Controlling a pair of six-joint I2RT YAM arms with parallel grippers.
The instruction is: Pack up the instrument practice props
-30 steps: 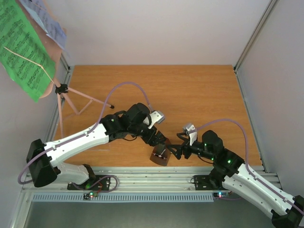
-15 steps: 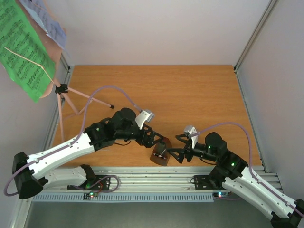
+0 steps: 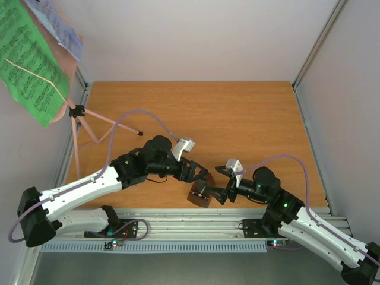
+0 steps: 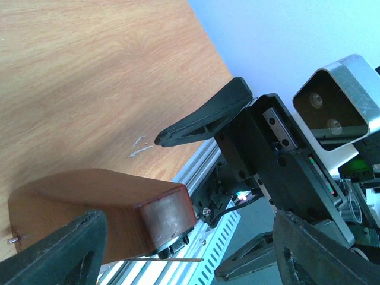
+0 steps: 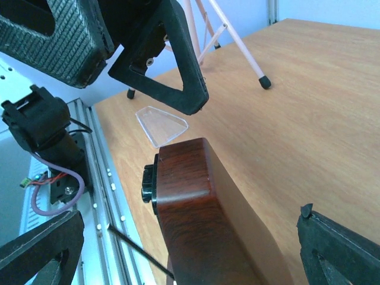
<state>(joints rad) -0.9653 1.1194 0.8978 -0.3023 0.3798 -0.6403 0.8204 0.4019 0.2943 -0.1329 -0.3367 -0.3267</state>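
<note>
The reddish-brown metronome sits at the table's front edge, with its thin rod sticking out toward the rail. Its clear cover lies flat on the wood off to its left, under the left arm. My left gripper hangs over it from the left, jaws wide apart. In the left wrist view the metronome lies near one finger and far from the other. My right gripper faces it from the right, open, with the metronome between its spread fingers and untouched. The pink music stand at the far left holds green and white music sheets.
The aluminium rail with cables runs along the near edge, directly below the metronome. White walls enclose the table at the back and on both sides. The stand's pink legs spread over the wood behind the left gripper.
The left arm's elbow has swung back toward the left and lower, while its gripper stays by the metronome with jaws widening, then narrowing slightly. The right gripper shifted a little. The metronome has not moved.
</note>
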